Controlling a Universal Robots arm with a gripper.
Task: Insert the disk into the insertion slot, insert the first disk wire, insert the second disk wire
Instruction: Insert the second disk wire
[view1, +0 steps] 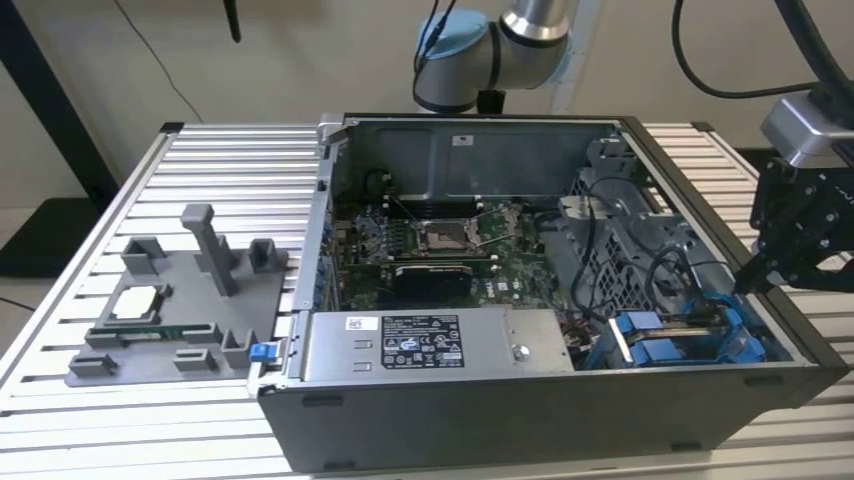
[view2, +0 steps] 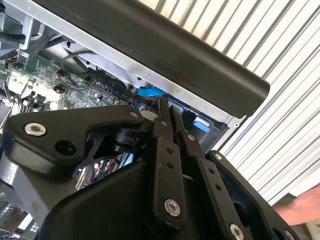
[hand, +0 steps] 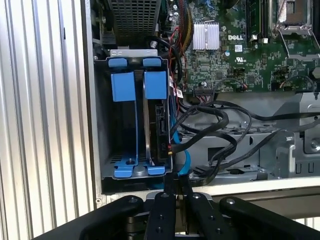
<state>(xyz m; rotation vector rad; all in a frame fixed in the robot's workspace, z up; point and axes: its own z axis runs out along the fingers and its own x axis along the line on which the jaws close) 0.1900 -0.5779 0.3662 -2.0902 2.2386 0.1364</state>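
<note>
Inside the insertion slot (hand: 102, 120) the blue-framed disk (hand: 159, 131) stands on edge, jaws pressed together.

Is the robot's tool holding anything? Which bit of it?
I cannot tell. The tool is right by a blue wire beside the disk, but where they meet is hidden, so a grip on the wire is not certain.

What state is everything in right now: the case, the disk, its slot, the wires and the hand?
Case: open, side panel off.
Disk: standing on edge inside its slot.
Slot: filled by the disk.
Wires: lying loose beside the disk; plugged or not, cannot tell.
Hand: shut, at the case's edge near the disk.
</note>
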